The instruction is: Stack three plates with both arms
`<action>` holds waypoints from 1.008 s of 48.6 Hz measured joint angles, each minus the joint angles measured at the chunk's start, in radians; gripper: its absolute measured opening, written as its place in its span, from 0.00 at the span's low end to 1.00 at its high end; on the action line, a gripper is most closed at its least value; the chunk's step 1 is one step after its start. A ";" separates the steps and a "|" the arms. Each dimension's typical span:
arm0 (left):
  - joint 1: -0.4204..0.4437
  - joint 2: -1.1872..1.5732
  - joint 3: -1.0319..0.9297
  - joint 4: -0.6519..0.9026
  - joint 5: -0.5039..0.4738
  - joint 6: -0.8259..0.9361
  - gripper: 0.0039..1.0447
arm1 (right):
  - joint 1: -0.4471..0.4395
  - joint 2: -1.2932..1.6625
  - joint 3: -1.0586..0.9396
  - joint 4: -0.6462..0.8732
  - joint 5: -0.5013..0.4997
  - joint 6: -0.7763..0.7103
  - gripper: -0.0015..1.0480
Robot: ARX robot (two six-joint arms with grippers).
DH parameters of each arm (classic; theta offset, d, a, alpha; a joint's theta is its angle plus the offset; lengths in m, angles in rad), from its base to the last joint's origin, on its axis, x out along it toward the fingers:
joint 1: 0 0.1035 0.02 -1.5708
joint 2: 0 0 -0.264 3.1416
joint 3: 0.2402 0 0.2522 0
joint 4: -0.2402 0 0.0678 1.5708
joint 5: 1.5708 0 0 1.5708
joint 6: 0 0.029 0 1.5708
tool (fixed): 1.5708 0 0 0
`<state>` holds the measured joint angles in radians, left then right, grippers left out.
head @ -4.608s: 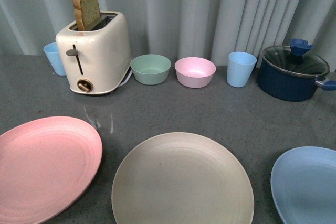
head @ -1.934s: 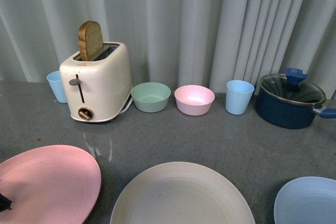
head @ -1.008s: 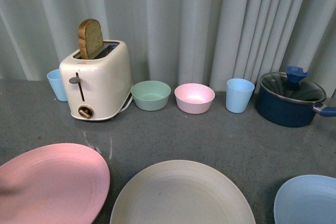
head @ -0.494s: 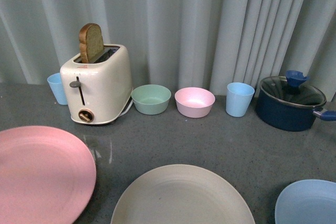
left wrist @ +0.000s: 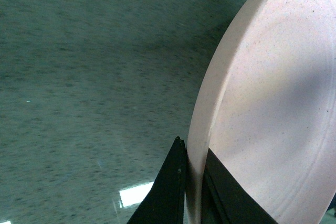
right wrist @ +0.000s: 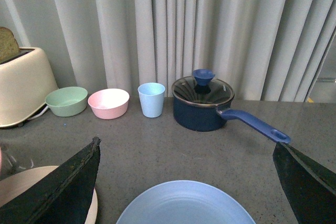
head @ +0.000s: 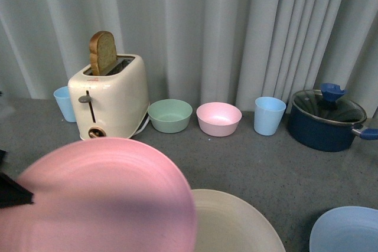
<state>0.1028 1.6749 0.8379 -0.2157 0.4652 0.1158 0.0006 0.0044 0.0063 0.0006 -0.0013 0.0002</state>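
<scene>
The rim of the pink plate [head: 106, 199] is clamped between the two fingers of the left end effector [left wrist: 193, 153], as is seen in the left wrist view, where the grey bench [left wrist: 79, 77] is visible beyond the plate's edge. In the front view the pink plate is shown blurred and held up off the bench; the foot of the cream toaster [head: 109, 95] is covered by its far edge and the left part of the beige plate [head: 236, 228] by its right edge. The beige plate is laid flat on the bench near the front, in the middle. The light blue plate [head: 348, 231] is laid flat to its right, apart from it. The right end effector [right wrist: 186, 145] is held wide open above the light blue plate, with nothing between its fingers. Along the curtain [head: 207, 28] a row is formed by a blue cup [head: 64, 103], the toaster with a slice of bread [head: 102, 52] standing in its slot, a green bowl [head: 169, 115], a pink bowl [head: 218, 118], a second blue cup [head: 269, 115] and a dark blue lidded pot [head: 325, 122]
</scene>
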 joint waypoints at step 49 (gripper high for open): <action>-0.438 0.189 0.119 0.105 -0.209 -0.292 0.04 | 0.000 0.000 0.000 0.000 0.000 0.000 0.93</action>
<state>-0.3347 1.8641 0.9569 -0.1104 0.2562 -0.1764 0.0006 0.0044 0.0063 0.0006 -0.0013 0.0002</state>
